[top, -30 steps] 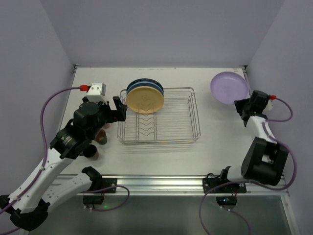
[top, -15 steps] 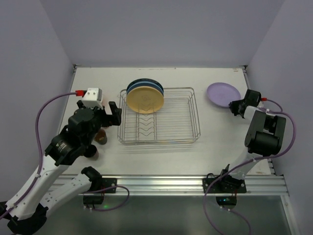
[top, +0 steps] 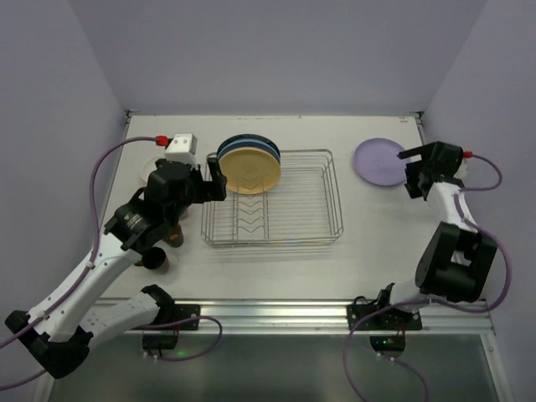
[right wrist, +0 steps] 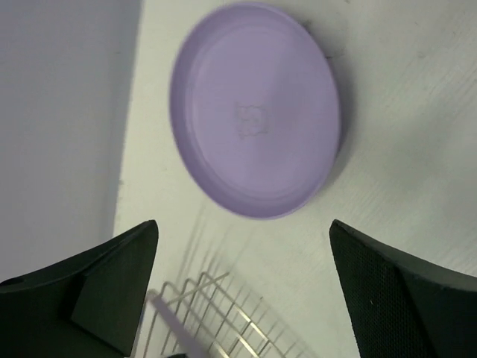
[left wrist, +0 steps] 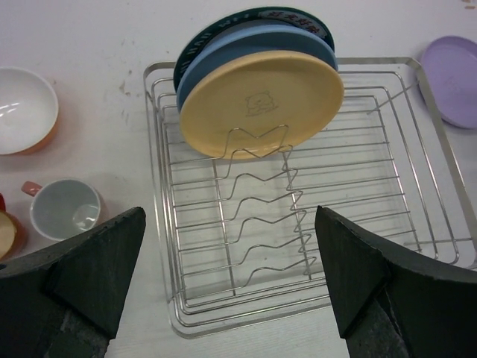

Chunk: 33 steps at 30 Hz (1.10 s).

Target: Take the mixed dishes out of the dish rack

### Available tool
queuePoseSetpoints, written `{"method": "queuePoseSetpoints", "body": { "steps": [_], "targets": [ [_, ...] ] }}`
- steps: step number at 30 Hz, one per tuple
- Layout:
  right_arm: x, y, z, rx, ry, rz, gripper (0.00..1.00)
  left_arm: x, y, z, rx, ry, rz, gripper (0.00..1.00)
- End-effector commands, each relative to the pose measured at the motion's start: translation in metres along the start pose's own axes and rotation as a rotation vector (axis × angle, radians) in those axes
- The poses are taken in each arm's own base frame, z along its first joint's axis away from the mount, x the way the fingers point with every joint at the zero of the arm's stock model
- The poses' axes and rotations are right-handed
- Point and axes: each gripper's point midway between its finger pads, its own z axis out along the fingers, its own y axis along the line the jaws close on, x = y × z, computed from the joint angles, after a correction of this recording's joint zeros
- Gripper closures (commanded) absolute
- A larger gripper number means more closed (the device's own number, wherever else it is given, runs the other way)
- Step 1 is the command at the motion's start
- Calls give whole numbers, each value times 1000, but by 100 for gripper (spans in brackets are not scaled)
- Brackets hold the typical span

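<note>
The left gripper (top: 211,186), jaws wide and empty, hovers at the left edge of the dish rack (top: 335,219). It is the nearer arm to the yellow plate (top: 249,170), which stands on edge at the rack's far-left corner. The right gripper (top: 410,172), likewise spread and empty, is beside the lavender plate (top: 378,159), which lies flat near the far-right corner of the table (top: 377,243).

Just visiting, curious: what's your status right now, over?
Left gripper open, right gripper open, both empty. Lavender plate flat on table. Three plates standing in rack. Nothing in the way.
</note>
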Motion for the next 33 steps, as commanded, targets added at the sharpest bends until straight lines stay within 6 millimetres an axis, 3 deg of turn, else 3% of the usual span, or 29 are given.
{"method": "queuePoseSetpoints", "body": {
  "steps": [1,2,4,6,7,9,10,11,13,14,15,16,17,23,28,33],
  "targets": [
    [-11,30,-69,-142,-60,-114,1,-39,-30,5,88,-73,-123,0],
    [-2,23,-77,-158,-45,-121,1,-35,-34,16,78,-50,-99,0],
    [13,29,-104,-261,-9,-144,1,-47,-35,24,75,-69,32,0],
    [50,42,-150,-522,89,-205,1,-44,-33,45,63,-53,287,0],
    [74,48,-186,-709,141,-256,1,-45,-35,52,71,-50,363,0],
    [84,47,-215,-816,123,-292,1,-32,-36,78,64,15,510,0],
    [87,44,-238,-863,91,-340,1,-41,-39,79,73,35,593,0],
    [85,42,-247,-854,57,-368,1,-30,-39,97,73,92,631,0],
    [85,38,-264,-823,26,-455,1,-35,-40,111,119,119,654,0],
    [88,37,-268,-819,32,-480,1,-23,-40,128,141,171,657,0],
    [100,38,-274,-854,58,-536,1,-14,-28,132,130,251,657,0],
    [103,40,-277,-873,53,-567,1,-27,-34,133,144,244,652,5],
    [105,40,-279,-881,48,-596,1,-15,-36,143,165,291,665,6],
    [104,38,-281,-855,1,-658,1,-17,-49,155,240,349,726,5],
    [108,41,-283,-874,28,-670,1,3,-50,161,271,427,732,21],
    [111,42,-284,-888,50,-666,1,20,-50,165,303,462,745,25]
  ]
}}
